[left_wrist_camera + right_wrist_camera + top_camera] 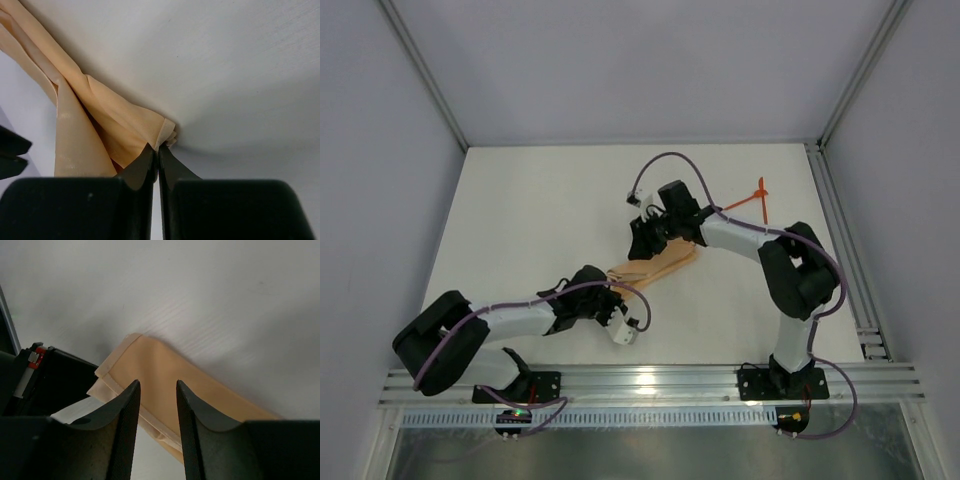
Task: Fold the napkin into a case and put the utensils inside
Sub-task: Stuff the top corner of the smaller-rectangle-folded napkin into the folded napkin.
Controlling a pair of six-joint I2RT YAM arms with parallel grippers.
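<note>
1. One napkin (660,262) is seen near the middle of the white surface (540,200), bunched into a long, narrow strip that is angled from near-left to far-right.
2. L end effector (159,152): its jaws are pressed together, and a corner of the napkin is pinched btwn the tips. From there the cloth is draped in loose folds, up and to the left in the L wrist view.
3. R end effector (157,405): its fingers are spread, w/ a clear gap btwn them. A folded, layered edge of the napkin is seen through that gap. Whether the cloth is touched cannot be told.
4. The strip is flanked by both arms: L at its near end, R at its far end.
5. The utensils (757,200) are laid on the surface at the far right, apparently crossed, well apart from the napkin.
</note>
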